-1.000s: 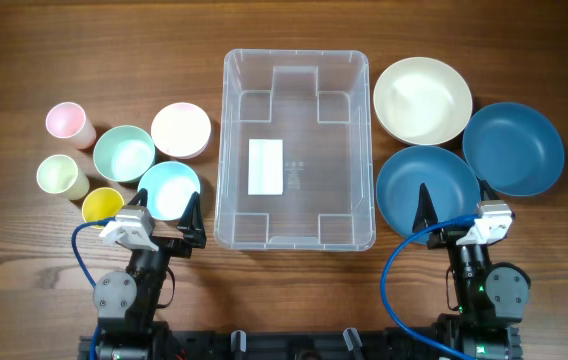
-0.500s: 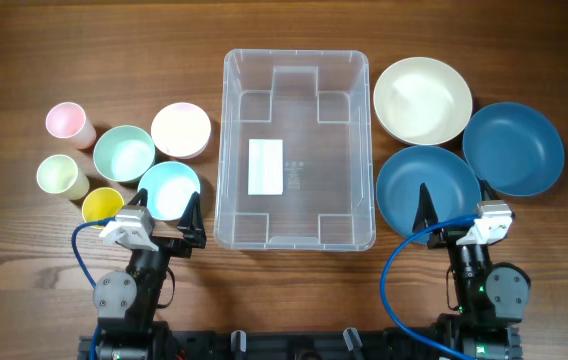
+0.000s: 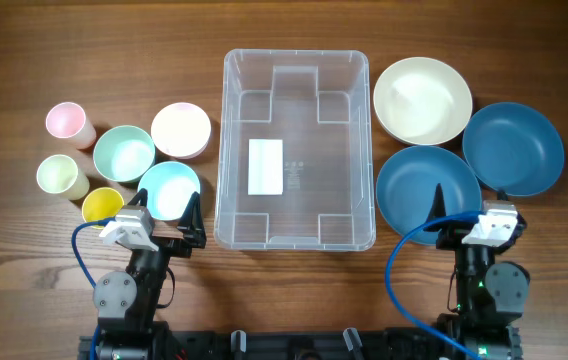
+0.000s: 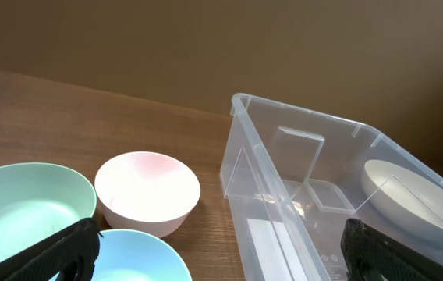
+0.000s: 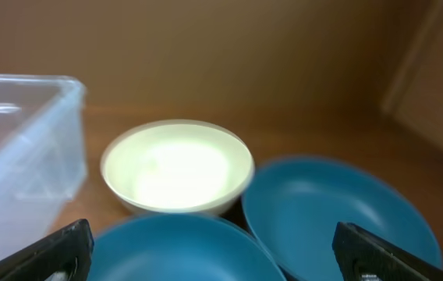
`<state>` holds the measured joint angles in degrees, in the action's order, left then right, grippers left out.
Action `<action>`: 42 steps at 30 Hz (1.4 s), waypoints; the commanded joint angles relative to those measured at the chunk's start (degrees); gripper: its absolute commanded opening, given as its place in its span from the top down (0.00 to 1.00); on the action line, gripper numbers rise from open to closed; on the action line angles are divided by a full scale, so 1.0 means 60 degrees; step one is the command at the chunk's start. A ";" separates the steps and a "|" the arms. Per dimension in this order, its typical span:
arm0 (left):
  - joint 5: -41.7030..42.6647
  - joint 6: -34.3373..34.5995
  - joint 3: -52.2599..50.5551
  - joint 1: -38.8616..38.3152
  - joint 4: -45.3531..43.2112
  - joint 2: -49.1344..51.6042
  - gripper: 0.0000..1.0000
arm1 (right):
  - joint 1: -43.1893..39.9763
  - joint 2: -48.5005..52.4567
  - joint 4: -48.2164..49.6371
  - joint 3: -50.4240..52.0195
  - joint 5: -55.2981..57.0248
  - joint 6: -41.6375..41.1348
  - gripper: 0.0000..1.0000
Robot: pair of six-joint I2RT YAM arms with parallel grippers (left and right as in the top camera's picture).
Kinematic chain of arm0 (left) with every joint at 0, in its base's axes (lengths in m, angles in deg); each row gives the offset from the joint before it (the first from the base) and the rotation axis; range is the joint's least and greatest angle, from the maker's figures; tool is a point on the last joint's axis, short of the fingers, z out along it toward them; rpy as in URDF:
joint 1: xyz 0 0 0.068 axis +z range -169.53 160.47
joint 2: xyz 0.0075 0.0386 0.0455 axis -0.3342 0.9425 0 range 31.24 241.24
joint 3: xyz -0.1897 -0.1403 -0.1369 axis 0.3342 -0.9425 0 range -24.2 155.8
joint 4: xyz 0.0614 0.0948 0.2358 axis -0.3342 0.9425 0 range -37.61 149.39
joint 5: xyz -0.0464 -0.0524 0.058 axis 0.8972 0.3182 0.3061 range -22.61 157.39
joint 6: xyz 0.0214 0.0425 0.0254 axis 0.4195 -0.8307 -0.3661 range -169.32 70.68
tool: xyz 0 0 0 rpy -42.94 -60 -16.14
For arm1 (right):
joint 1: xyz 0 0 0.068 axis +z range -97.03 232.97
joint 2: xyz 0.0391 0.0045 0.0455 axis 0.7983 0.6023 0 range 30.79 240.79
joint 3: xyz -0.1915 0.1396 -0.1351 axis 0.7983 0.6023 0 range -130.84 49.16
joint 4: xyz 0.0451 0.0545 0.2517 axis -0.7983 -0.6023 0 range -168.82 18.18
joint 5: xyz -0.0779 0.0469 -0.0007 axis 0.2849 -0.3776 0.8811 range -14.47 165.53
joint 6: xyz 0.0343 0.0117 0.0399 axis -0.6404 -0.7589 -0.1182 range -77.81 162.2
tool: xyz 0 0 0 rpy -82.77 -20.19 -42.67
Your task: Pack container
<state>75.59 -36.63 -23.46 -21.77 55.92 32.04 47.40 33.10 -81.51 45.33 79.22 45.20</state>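
The container, a large clear bin with a white label on its base, stands empty in the middle of the table. My left gripper is open at its near left corner, hovering over a light blue bowl. In the left wrist view the container's wall rises between the spread fingers of the left gripper. To the container's right, my right gripper is open over the near dark blue bowl. The right wrist view shows the right gripper holding nothing, above that bowl.
On the left sit a pale pink bowl, a mint bowl, and pink, green and yellow cups. On the right are a cream bowl and a second dark blue bowl.
My right gripper has shifted a little to the right. The left arm and all the dishes are where they were.
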 commanded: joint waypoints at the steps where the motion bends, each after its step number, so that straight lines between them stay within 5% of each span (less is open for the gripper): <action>1: -0.0055 -0.0153 -0.0069 0.0022 0.0025 -0.0051 0.00 | -0.0284 0.0900 -0.0248 -0.1224 0.0994 -0.0568 0.00; 13: -0.0055 -0.0153 -0.0069 0.0022 0.0025 -0.0051 0.00 | -0.2084 0.6728 -0.1173 -0.4619 -0.1537 -0.0073 0.00; 20: -0.0058 -0.0153 -0.0069 0.0022 0.0022 -0.0051 0.00 | -0.2211 0.8215 -0.2193 -0.5621 -0.3417 0.0025 0.00; 29: -0.0055 -0.0153 -0.0069 0.0022 0.0025 -0.0051 0.00 | -0.2215 0.8327 -0.1963 -0.5617 -0.2710 -0.0867 0.00; 36: -0.0055 -0.0153 -0.0069 0.0022 0.0025 -0.0051 0.00 | -0.2532 0.9475 -0.1836 -0.5621 0.1810 -0.3206 0.00; 42: -0.0058 -0.0153 -0.0069 0.0022 0.0025 -0.0051 0.00 | -0.4244 1.0888 -0.1228 -0.5639 0.1341 -0.4036 0.00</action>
<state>75.57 -36.63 -23.46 -21.77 55.94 32.04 27.23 94.84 -90.36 13.00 84.88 26.53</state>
